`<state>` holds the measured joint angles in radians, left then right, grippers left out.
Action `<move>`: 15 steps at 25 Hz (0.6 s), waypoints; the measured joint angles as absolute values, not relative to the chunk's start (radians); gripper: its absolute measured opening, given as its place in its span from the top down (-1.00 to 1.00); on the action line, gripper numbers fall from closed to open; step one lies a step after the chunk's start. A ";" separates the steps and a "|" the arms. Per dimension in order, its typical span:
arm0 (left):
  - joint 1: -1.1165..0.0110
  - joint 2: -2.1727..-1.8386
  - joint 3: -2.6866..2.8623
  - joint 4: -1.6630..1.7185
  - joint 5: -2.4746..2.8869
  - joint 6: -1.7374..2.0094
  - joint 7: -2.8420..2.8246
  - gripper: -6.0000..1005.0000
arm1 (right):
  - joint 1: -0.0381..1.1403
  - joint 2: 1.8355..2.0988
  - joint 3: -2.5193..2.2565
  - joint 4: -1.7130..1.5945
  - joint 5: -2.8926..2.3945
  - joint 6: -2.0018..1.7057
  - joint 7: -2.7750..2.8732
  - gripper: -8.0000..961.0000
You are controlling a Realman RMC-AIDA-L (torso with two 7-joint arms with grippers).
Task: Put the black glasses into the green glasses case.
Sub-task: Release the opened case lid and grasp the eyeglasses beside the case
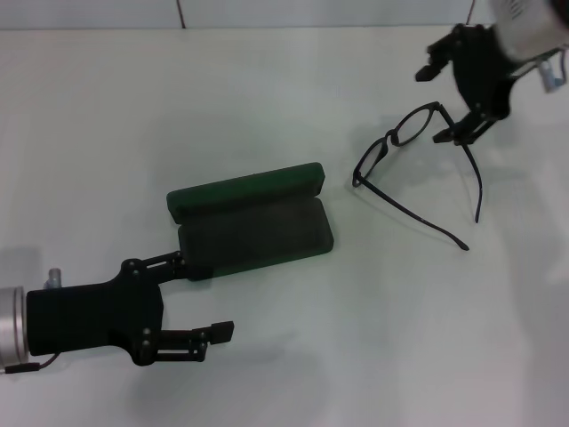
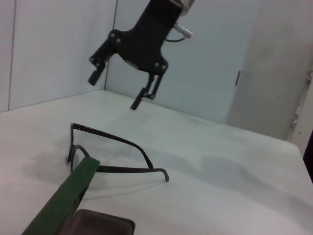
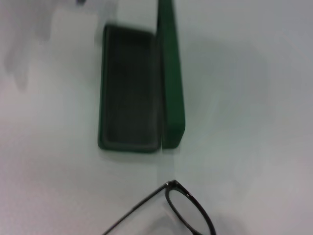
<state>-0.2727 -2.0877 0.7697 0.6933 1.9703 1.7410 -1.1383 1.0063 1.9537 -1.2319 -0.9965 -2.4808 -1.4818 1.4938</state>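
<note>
Right pincer [image 1: 438, 102] hung open above the glasses [image 1: 404, 156], left pincer [image 1: 200, 298] open by the case [image 1: 249, 218]; thin frame risked slipping from an off-centre grip.

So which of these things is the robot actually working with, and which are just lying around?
Part of the job:
- black glasses, unfolded on the table, outside the case
- green glasses case, lid open, empty
- right gripper, open, above the glasses
- left gripper, open, by the case's near end

Just there:
- white table; nothing else lies on it
</note>
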 joint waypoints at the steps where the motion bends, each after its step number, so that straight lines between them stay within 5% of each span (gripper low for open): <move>1: -0.273 -2.088 0.768 0.689 1.969 1.741 -1.138 -0.73 | 1.018 1.971 -1.249 -0.998 -2.513 -1.466 1.473 -0.69; 5: -0.276 -2.088 0.765 0.673 1.967 1.737 -1.137 -0.73 | 1.042 2.008 -1.321 -0.987 -2.583 -1.384 1.395 -0.69; 15: -0.296 -2.092 0.767 0.644 1.925 1.734 -1.153 -0.73 | 1.041 2.018 -1.345 -0.866 -2.584 -1.245 1.232 -0.69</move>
